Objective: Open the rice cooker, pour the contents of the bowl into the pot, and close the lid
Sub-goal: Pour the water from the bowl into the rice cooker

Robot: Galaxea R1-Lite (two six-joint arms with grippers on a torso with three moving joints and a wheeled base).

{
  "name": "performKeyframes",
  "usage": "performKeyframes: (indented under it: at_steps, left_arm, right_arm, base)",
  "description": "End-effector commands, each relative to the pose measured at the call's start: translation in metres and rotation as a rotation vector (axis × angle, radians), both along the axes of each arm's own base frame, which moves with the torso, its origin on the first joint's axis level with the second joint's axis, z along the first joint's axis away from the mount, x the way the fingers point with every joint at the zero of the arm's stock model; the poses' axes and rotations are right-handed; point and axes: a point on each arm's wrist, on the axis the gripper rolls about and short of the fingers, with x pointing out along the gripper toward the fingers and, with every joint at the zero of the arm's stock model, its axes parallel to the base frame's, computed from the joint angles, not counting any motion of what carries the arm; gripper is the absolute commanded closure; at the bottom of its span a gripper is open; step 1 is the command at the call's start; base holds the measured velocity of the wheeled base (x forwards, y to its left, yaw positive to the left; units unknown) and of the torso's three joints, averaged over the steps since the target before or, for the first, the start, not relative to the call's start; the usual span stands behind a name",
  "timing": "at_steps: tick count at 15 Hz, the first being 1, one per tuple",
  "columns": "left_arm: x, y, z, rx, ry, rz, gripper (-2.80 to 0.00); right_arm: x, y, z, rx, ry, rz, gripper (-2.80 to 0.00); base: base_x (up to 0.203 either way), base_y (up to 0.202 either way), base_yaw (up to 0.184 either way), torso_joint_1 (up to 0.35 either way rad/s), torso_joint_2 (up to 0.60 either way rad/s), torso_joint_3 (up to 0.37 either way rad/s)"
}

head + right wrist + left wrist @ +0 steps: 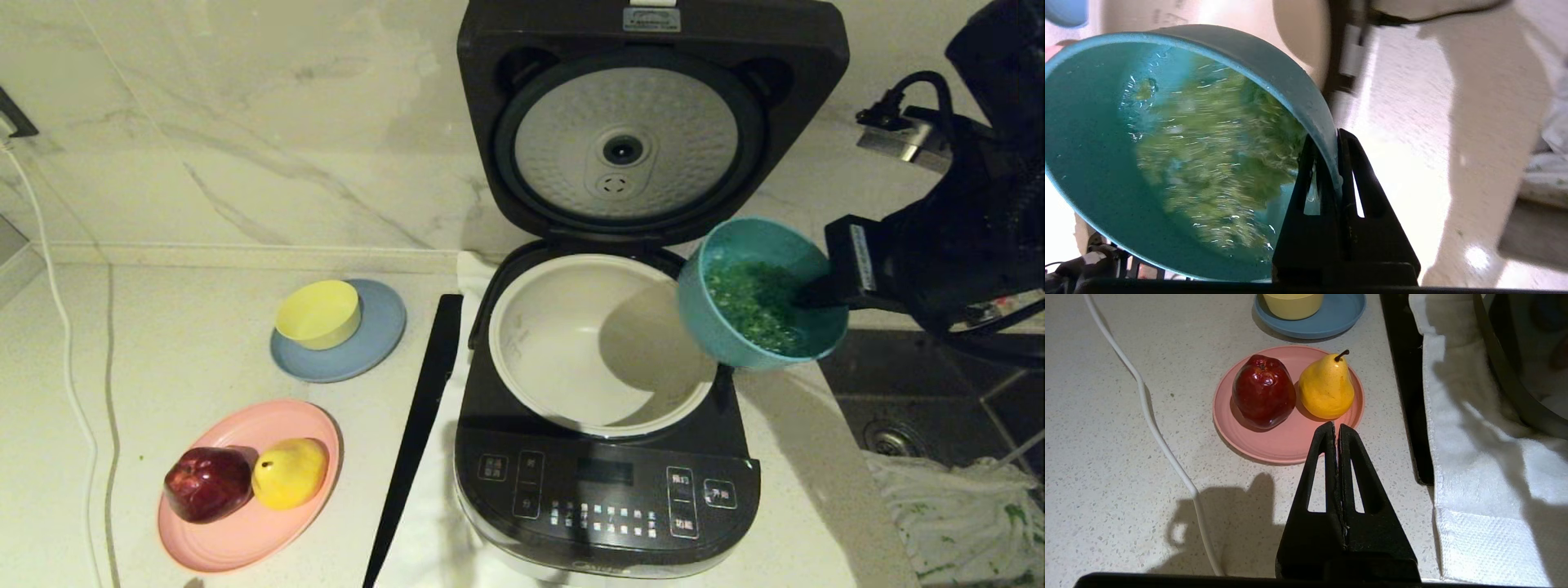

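lid point(651, 122): already up, standing open behind the rice cooker point(604, 498), dimpled silver plate facing me. Opening step done.
pot point(600, 343): sits in the cooker body, inside looks bare, no green in it that I can see.
bowl point(759, 290): off the counter, tipped, hanging at the pot's right edge, partly over its rim. Mouth is not turned down toward the pot.
contents point(755, 306): green bits all in the bowl, none spilling that I can see.
my right gripper point(1337, 157): clamped tight on the bowl's rim, one finger inside the wall, one outside.
my left gripper point(1337, 430): pinched closed, empty, parked low over the counter near the pink plate point(1286, 445).
progress: roughly a third; bowl is not yet in place for the pour, I judge. Left: tip the greens out, then shut the lid.
head view only: open lid, bare pot, bowl's place against the pot.
right wrist view only: the pinch on the rim up close; contents blurred, pot hardly readable.
left wrist view only: red apple point(1263, 392) and yellow pear point(1327, 388) on the pink plate close up, white towel point(1478, 457) beside the cooker.
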Motion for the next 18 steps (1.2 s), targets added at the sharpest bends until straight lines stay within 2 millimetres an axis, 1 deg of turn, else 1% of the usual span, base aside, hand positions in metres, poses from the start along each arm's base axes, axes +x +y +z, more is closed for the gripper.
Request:
performKeyframes:
  at_steps: [1, 3, 7, 10, 13, 15, 17, 18]
  left_arm:
    - [0.000, 0.000, 0.000, 0.001, 0.000, -0.001, 0.00]
    - [0.000, 0.000, 0.000, 0.001, 0.000, 0.000, 0.00]
    - [0.000, 0.000, 0.000, 0.001, 0.000, 0.000, 0.00]
    - [0.000, 0.000, 0.000, 0.001, 0.000, 0.001, 0.00]
    - [0.000, 0.000, 0.000, 0.001, 0.000, 0.000, 0.00]
    - [0.000, 0.000, 0.000, 0.001, 0.000, -0.001, 0.00]
    - [0.000, 0.000, 0.000, 0.001, 0.000, 0.001, 0.00]
    - [0.000, 0.000, 0.000, 0.001, 0.000, 0.000, 0.00]
  right_arm:
    - [0.012, 0.026, -0.008, -0.034, 0.011, 0.029, 0.00]
    - [0.018, 0.039, -0.008, -0.036, 0.002, 0.029, 0.00]
    - [0.035, 0.062, -0.018, -0.028, 0.018, 0.008, 0.00]
    - [0.055, 0.077, -0.026, -0.013, -0.037, -0.048, 0.00]
    - [0.068, 0.085, -0.036, -0.024, -0.065, -0.078, 0.00]
    - [0.068, 0.086, -0.033, -0.009, -0.088, -0.082, 0.00]
    - [0.061, 0.087, -0.028, -0.016, -0.109, -0.088, 0.00]
    - [0.058, 0.089, -0.030, -0.036, -0.116, -0.097, 0.00]
  base:
    - [0.000, 0.000, 0.000, 0.000, 0.00, 0.000]
    - [0.000, 0.000, 0.000, 0.000, 0.00, 0.000]
    - [0.000, 0.000, 0.000, 0.000, 0.00, 0.000]
    - [0.000, 0.000, 0.000, 0.000, 0.00, 0.000]
    - [0.000, 0.000, 0.000, 0.000, 0.00, 0.000]
    - [0.000, 0.000, 0.000, 0.000, 0.00, 0.000]
    - [0.000, 0.000, 0.000, 0.000, 0.00, 0.000]
    - [0.000, 0.000, 0.000, 0.000, 0.00, 0.000]
